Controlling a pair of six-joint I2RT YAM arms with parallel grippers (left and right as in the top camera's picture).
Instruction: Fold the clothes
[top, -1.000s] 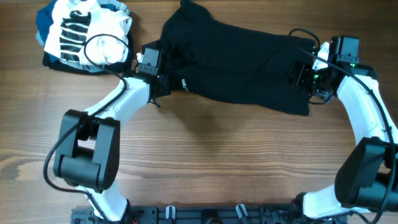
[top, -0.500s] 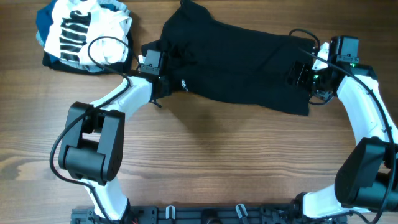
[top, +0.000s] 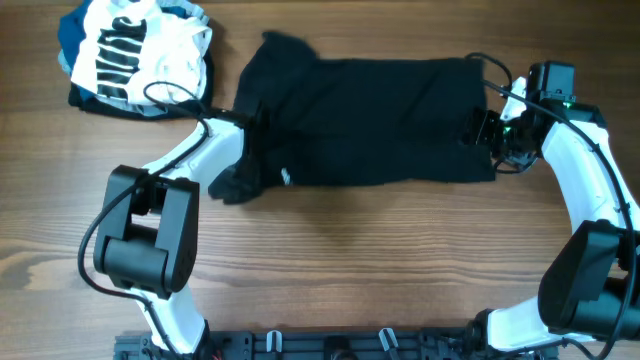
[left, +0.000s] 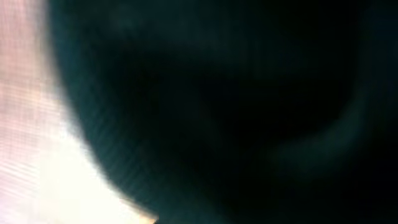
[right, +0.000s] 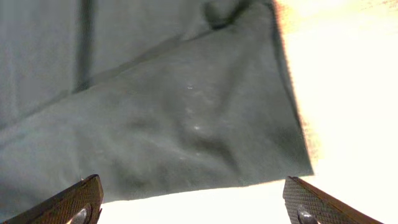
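Note:
The clothes (top: 370, 120), one large black garment, lie spread across the far half of the wooden table with a small white logo (top: 286, 177) near the lower left corner. My left gripper (top: 240, 178) sits at that left corner, shut on a bunched fold of the cloth. Its own fingers are hidden, and dark fabric (left: 217, 112) fills the left wrist view. My right gripper (top: 482, 130) is at the garment's right edge and stands open. In the right wrist view its fingertips (right: 84, 199) are wide apart, with the garment's hem (right: 186, 143) just beyond them.
A pile of a white garment with black stripes (top: 135, 50) on blue clothing lies at the far left corner. Bare wooden table (top: 380, 260) stretches in front of the black garment. Both arm bases stand at the near edge.
My left gripper has shut on the garment's left part and pulled it toward the near side, so the cloth now lies flatter and squarer. The right gripper has hardly moved.

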